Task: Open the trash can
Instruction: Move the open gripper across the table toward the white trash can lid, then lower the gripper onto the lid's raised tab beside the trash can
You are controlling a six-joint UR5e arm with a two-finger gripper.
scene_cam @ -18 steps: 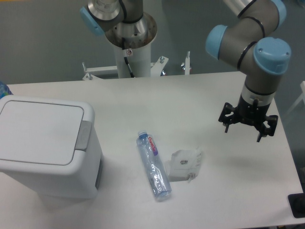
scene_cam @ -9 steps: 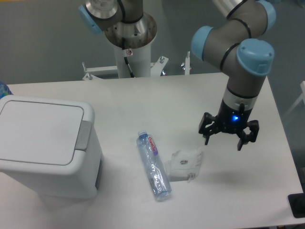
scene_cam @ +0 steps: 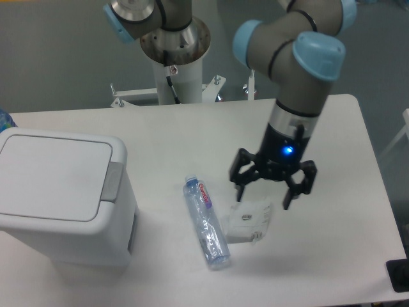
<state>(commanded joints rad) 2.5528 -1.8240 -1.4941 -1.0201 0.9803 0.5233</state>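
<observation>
The trash can (scene_cam: pixel 61 195) is a big white boxy bin at the table's left, its flat lid down and a grey push tab (scene_cam: pixel 114 181) on its right rim. My gripper (scene_cam: pixel 263 193) hangs open over the middle of the table, well to the right of the bin, fingers pointing down with nothing between them. It hovers high above a crumpled white packet (scene_cam: pixel 248 221).
A clear plastic bottle (scene_cam: pixel 206 221) with a blue cap lies on the table between the bin and the packet. The arm's white base column (scene_cam: pixel 176 64) stands at the back. A dark object (scene_cam: pixel 398 275) sits at the front right corner.
The arm has swung left and slightly forward across the table, from the right side to above the white packet. The gripper stays open. The bin's lid has not moved.
</observation>
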